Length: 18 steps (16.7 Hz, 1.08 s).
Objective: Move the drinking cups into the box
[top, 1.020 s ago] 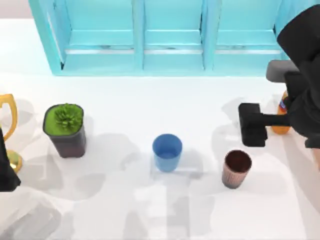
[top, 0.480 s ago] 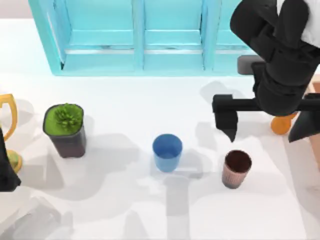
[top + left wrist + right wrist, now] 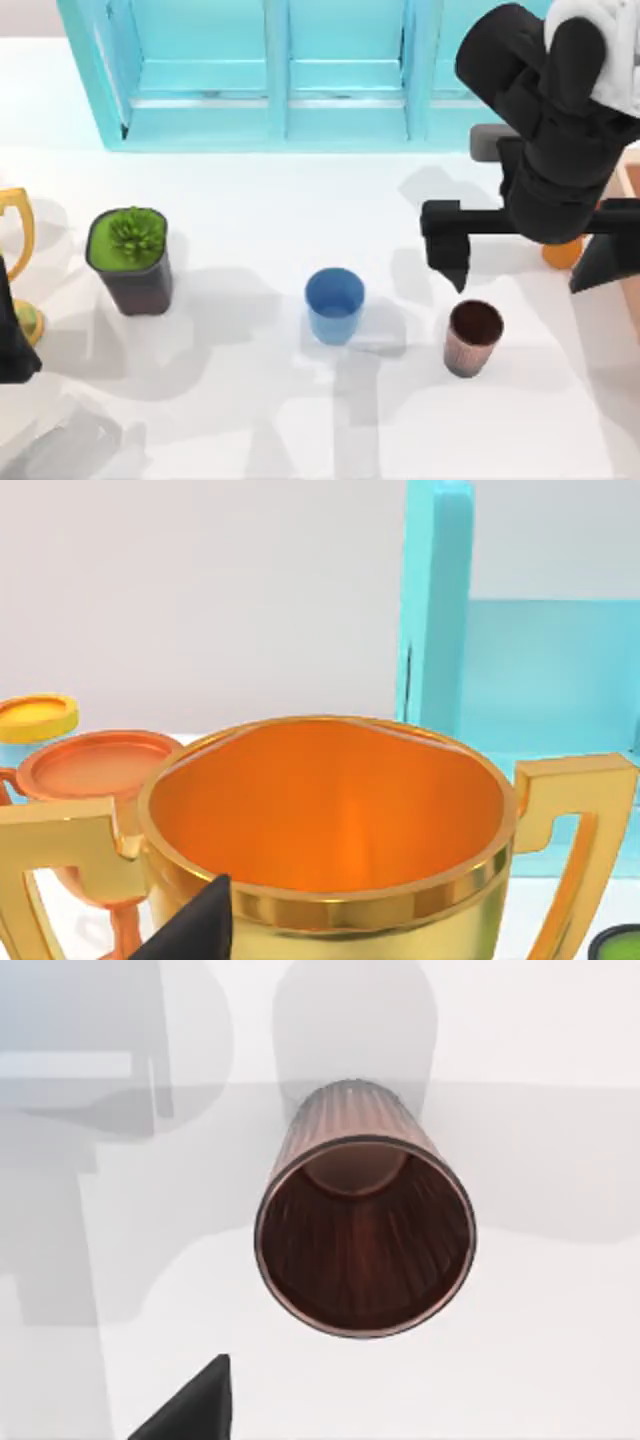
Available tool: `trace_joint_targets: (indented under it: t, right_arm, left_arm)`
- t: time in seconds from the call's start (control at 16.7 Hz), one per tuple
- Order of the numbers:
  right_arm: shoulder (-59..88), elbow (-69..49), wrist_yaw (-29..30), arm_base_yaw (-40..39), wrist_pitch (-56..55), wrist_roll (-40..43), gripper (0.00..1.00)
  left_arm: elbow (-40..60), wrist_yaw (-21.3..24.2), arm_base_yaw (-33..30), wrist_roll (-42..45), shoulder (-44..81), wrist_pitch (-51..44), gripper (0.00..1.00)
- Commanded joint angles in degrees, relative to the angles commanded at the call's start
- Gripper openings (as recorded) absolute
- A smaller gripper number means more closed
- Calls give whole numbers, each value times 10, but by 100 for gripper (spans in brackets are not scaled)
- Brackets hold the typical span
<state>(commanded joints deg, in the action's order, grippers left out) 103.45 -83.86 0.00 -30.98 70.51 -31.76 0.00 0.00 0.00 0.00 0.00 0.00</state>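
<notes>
Here the pinkish-brown cup point(image 3: 472, 337) stands upright, mouth up; right tool point(image 3: 525, 262) spread apart above it.

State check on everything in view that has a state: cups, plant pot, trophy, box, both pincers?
Pinkish-brown cup: upright, empty, on the table, ungrasped.
Blue cup: upright, empty, on the table, ungrasped.
Plant pot: upright at the table's left.
Gold trophy: upright, empty.
Box: edge at the table's right; contents hidden.
Right pincer: open, above the pinkish-brown cup.
Left pincer: parked at the left edge.
</notes>
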Motion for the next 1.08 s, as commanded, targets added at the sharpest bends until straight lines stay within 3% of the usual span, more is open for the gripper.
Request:
trace_joint_targets:
  t: [0.48, 0.78, 1.08]
  right_arm:
    - [39, 129, 0, -2, -168, -3, 100]
    - [43, 140, 0, -2, -183, -3, 100]
    - [43, 140, 0, -2, -183, -3, 62]
  left_arm:
    - [0, 0, 0, 0, 0, 0, 100]
    - [0, 0, 0, 0, 0, 0, 100]
    - [0, 0, 0, 0, 0, 0, 100]
